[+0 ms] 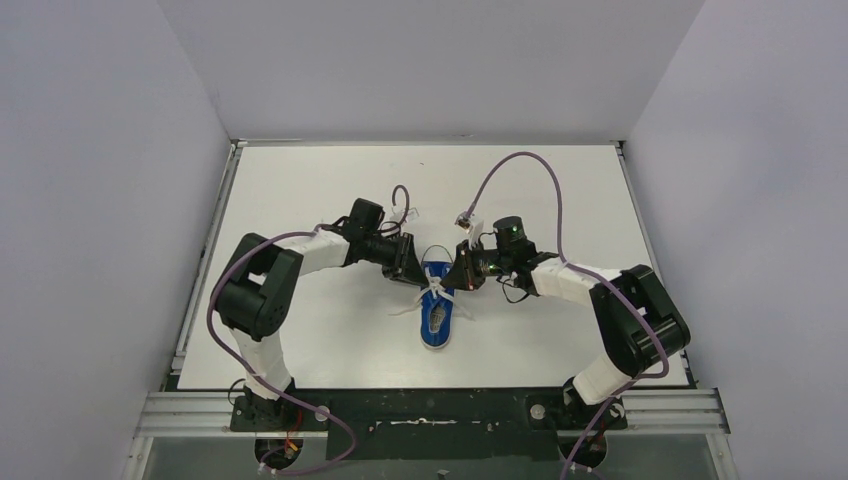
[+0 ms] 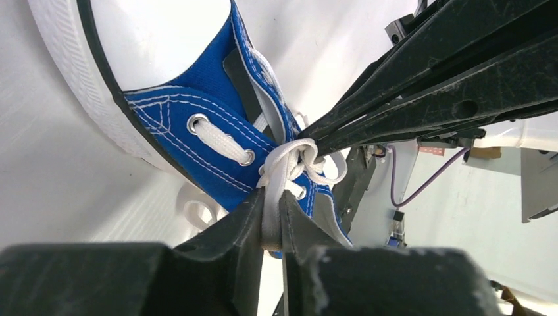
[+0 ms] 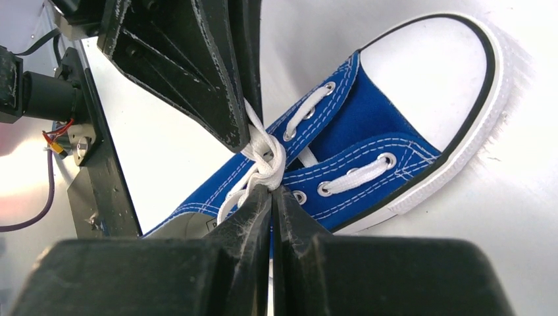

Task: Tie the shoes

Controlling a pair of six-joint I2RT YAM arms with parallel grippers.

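A small blue sneaker (image 1: 438,315) with white sole rim lies mid-table, toe away from the arm bases. Its white laces (image 1: 436,292) form a knot over the tongue, seen in the left wrist view (image 2: 297,160) and the right wrist view (image 3: 266,160). My left gripper (image 1: 417,277) is shut on a flat white lace strand (image 2: 272,217) just left of the knot. My right gripper (image 1: 458,280) is shut on lace at the knot (image 3: 271,187) from the right. The two grippers' fingers nearly meet above the sneaker (image 2: 197,85), which also fills the right wrist view (image 3: 368,145).
A loose lace loop (image 2: 197,210) lies on the white table (image 1: 330,190) left of the sneaker. Purple cables (image 1: 520,165) arc over the table behind the right arm. Grey walls enclose the table on three sides.
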